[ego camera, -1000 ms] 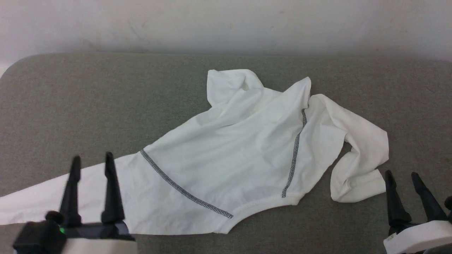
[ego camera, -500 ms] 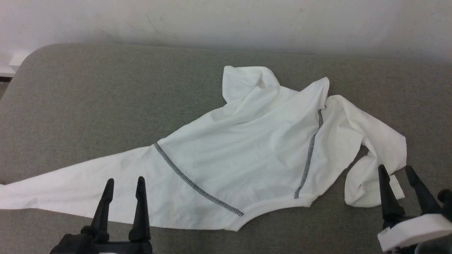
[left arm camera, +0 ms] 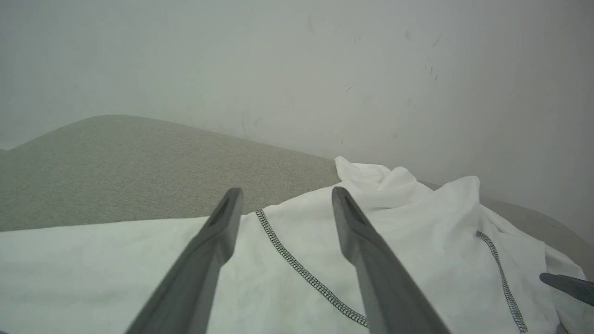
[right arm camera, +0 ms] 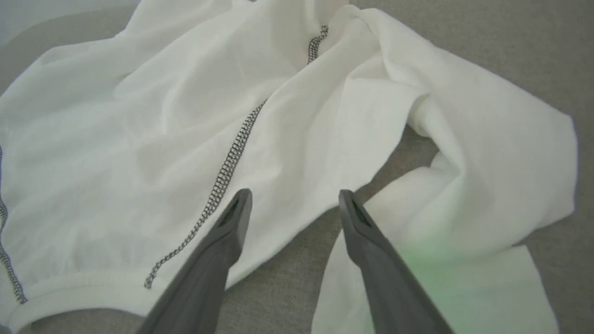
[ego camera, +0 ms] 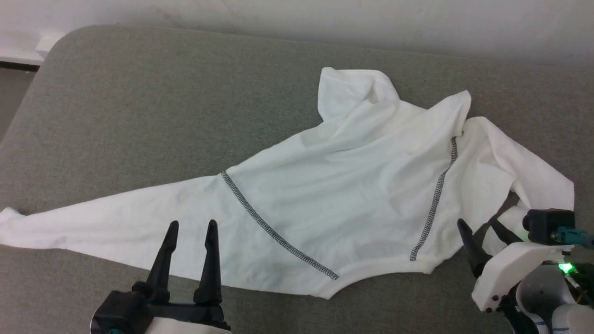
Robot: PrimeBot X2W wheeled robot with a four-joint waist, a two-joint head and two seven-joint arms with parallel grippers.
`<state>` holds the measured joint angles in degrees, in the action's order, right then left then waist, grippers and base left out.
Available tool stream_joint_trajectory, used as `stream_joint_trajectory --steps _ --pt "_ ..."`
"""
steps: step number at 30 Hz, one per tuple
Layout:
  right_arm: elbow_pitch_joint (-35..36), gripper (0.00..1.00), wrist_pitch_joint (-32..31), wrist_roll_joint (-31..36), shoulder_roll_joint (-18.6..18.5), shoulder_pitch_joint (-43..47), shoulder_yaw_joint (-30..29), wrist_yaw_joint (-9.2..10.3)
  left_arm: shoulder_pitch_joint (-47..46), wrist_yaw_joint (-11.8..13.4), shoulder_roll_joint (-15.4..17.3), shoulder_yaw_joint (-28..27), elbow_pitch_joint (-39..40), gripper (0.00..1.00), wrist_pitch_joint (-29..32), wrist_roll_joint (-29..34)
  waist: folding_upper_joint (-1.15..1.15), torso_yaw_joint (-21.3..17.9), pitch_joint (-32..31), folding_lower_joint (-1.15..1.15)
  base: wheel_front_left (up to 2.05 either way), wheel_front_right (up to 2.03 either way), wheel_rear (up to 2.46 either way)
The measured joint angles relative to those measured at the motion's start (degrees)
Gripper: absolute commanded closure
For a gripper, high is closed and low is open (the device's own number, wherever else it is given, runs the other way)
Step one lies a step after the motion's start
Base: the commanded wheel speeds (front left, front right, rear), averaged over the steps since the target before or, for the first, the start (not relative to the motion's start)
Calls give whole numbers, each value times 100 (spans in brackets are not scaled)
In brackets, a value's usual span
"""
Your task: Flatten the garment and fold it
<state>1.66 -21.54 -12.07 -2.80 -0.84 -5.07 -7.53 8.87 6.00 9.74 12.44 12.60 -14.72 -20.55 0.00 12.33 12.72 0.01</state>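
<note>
The garment [ego camera: 352, 195] is a white long-sleeved shirt with two grey-black zigzag seams, lying crumpled on the grey padded table [ego camera: 139, 106]. One sleeve stretches flat to the left edge; the other is folded back on itself at the right [right arm camera: 487, 153]. The hem end is bunched at the far side. My left gripper [ego camera: 191, 226] stands open over the left sleeve near its seam [left arm camera: 306, 273]. Over the gap between the folded right sleeve and the shirt body, my right gripper [ego camera: 478, 223] is open too [right arm camera: 294, 195]. Neither gripper holds anything.
A pale wall [ego camera: 325, 18] runs along the table's far edge. The table's rounded far-left corner [ego camera: 60, 39] drops off to the floor. Bare grey table surface lies left of and behind the shirt.
The head view has shifted, so the shirt sits further right and higher. My left gripper has moved right along the sleeve towards the seam; my right gripper has tilted in towards the folded sleeve.
</note>
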Motion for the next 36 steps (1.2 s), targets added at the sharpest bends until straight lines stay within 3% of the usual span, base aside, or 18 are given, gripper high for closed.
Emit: stream_joint_trajectory --steps 12,36 --pt "-396 0 101 -104 -2 -5 -409 0 -19 -193 -119 -55 -170 0 0 44 0 183 118 -1 0 0 0" --pt "-1280 2 546 58 -29 -665 -330 1 -133 -352 -113 142 -446 0 1 57 0 430 145 -1 0 0 0"
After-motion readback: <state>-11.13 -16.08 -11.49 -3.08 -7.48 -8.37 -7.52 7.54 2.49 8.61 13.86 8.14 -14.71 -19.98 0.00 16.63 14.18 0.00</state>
